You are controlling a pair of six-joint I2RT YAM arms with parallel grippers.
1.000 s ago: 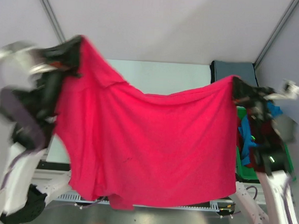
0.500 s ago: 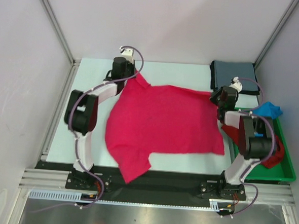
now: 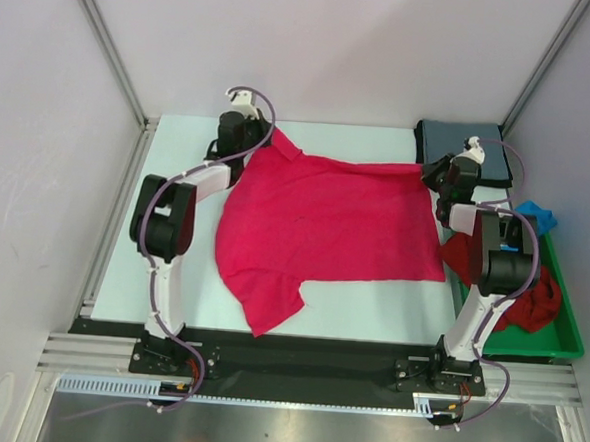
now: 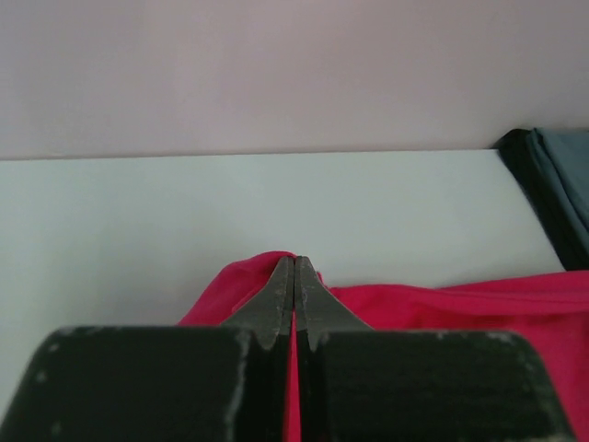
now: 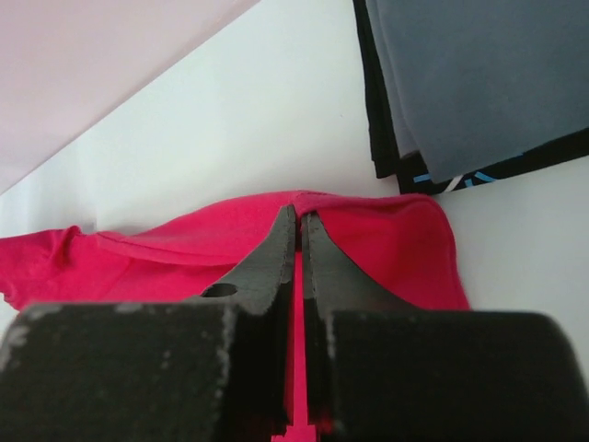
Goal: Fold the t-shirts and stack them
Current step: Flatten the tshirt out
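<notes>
Left claw (image 4: 294, 262), right claw (image 5: 299, 214) pinch pink-red shirt (image 3: 325, 218) (overhead: seemingly spread flat).

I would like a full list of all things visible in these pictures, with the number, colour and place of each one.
pink-red t-shirt: 1, bright pink-red, spread on the middle of the table
grey-blue t-shirt: 1, grey-blue, folded at the far right corner, over a dark layer
bright blue t-shirt: 1, bright blue, crumpled at the tray's far end
darker red t-shirt: 1, dark red, crumpled in the tray, partly hidden by the right arm
green tray: 1, green, at the right side
table: 1, white
left end effector: 1, black, shut on the pink-red t-shirt's far left corner
right end effector: 1, black, shut on its far right corner
</notes>
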